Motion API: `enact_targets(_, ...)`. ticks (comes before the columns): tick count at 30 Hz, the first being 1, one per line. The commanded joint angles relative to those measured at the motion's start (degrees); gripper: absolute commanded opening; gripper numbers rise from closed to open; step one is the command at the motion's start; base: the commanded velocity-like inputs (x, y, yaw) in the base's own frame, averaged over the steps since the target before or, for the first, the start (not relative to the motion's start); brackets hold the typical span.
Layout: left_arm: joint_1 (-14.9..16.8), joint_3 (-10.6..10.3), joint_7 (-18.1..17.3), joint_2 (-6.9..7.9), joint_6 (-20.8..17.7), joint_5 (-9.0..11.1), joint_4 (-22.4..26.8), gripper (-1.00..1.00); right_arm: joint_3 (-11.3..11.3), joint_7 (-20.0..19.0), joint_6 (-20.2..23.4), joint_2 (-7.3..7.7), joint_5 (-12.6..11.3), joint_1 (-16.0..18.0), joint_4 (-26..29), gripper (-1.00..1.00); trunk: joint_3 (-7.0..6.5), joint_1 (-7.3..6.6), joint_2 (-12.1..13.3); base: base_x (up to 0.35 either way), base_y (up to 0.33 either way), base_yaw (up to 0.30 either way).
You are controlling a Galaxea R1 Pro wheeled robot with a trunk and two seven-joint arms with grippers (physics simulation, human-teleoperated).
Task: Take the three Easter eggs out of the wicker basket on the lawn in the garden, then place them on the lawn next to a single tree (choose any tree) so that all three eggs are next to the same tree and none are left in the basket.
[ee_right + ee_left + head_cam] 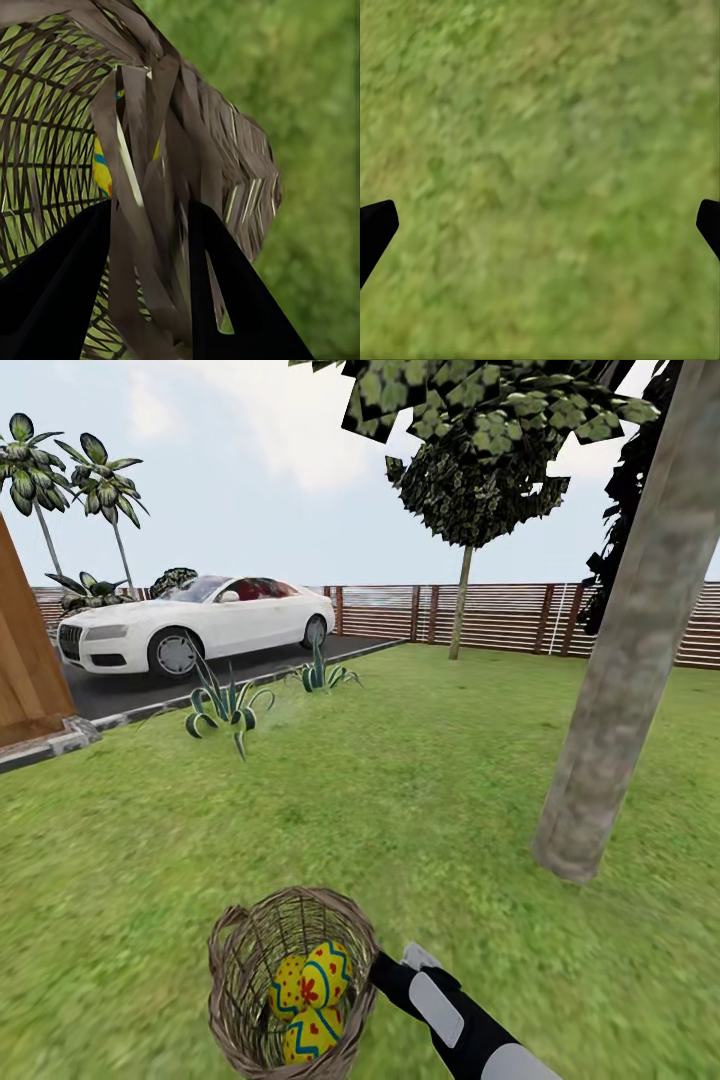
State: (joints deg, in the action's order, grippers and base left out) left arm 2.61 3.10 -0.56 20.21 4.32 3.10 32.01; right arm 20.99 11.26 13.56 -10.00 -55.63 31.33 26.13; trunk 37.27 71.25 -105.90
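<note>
The right hand (150, 247) pinches the braided rim of the wicker basket (232, 970), one finger inside, one outside. The left hand (540, 232) hangs wide over bare lawn (420, 790). All three Easter eggs (312, 992) lie in the basket, the tree (620, 690) far right. Tug now and the light basket could tip, spilling eggs

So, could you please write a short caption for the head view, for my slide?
Right gripper at the rim of the wicker basket holding three Easter eggs, on the lawn near a tree.
</note>
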Motion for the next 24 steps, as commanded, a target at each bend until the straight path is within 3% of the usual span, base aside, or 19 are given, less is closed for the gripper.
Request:
enact_targets(1, 0.0, 0.0, -0.1, 0.01, 0.2, 0.3, 0.0, 1.00, 0.1, 0.4, 0.1, 0.00, -0.4, 0.0, 0.2, -1.00, 0.24, 0.22, -0.4, 0.000, 0.000, 0.000)
enact_targets(24, 0.0, 0.0, -0.1, 0.01, 0.2, 0.3, 0.0, 1.00, 0.2, 0.4, 0.1, 0.00, -0.4, 0.0, 0.1, -1.00, 4.37, 5.27, -9.7, 0.000, 0.000, 0.000)
